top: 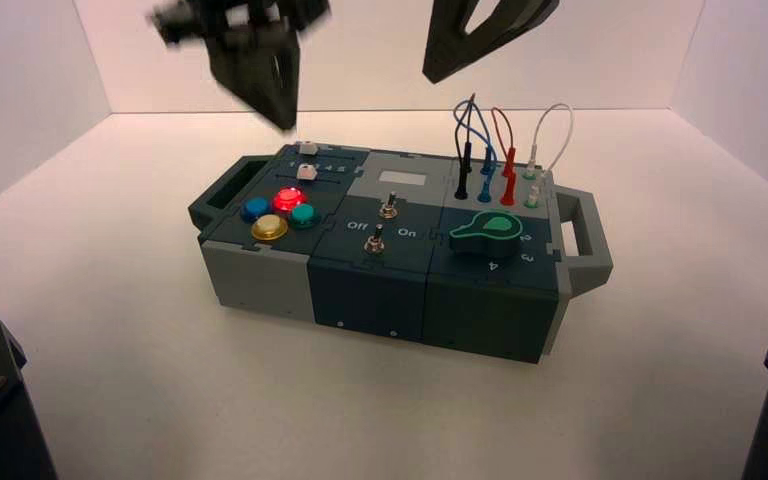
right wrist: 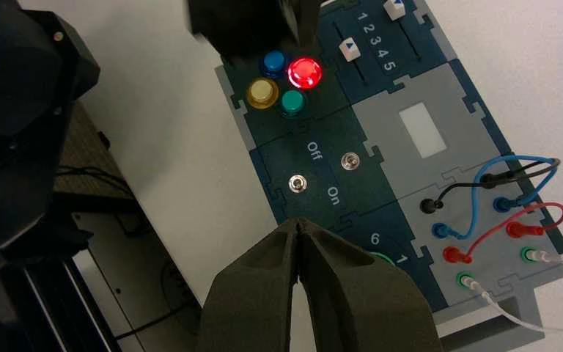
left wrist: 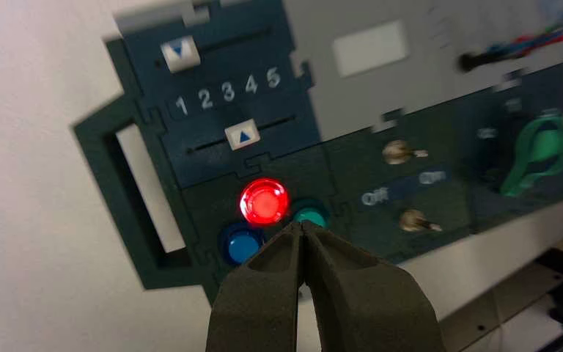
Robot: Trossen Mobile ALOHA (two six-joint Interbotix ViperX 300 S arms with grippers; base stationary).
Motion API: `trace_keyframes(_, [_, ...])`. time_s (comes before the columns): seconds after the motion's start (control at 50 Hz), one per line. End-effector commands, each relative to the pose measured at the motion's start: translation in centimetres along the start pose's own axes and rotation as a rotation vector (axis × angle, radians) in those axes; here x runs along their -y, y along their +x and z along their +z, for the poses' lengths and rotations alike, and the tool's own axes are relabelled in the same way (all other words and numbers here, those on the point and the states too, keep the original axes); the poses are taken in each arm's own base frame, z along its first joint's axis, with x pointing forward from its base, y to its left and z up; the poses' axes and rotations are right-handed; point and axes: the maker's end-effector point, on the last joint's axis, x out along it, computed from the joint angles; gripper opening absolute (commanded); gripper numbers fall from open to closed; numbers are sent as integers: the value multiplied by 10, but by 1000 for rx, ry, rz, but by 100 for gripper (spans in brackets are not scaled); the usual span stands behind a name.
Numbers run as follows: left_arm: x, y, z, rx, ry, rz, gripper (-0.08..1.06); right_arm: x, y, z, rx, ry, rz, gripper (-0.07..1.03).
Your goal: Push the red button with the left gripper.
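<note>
Left of centre in the high view, our red button (top: 289, 199) glows among the blue (top: 255, 209), green (top: 303, 215) and yellow (top: 269, 227) buttons. Above it, at the frame's upper left, hangs our left gripper (top: 282, 128), its fingers closed together. We judge this the approach: next, we line up the tip and press down. Our right gripper (top: 430, 78) waits at upper centre.

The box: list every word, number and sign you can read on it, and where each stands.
"1 2 3 4 5": between the two sliders
"Off" and "On": beside the two toggle switches
"2", "3", "4": around the green-and-black knob
"6" and "1": also by that knob
Blue triangles: one on each slider cap
Knob's remaining marks: not readable.
</note>
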Motion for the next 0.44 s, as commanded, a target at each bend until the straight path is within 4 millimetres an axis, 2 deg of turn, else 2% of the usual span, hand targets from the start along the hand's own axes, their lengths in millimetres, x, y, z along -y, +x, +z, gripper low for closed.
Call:
trace_keyframes(0.02, [6,-28,13,66,17,-11,-3,-4,-11,5,27,-8,9,-2])
trace_keyframes(0.14, [7,-31,9,63,14,-13,-3,-6,-16,6,37,-14,12,-2])
trace_keyframes(0.44, [5,-24,-3,32,-1,-10,-3,-7,-24,15,58,-20,15,-2])
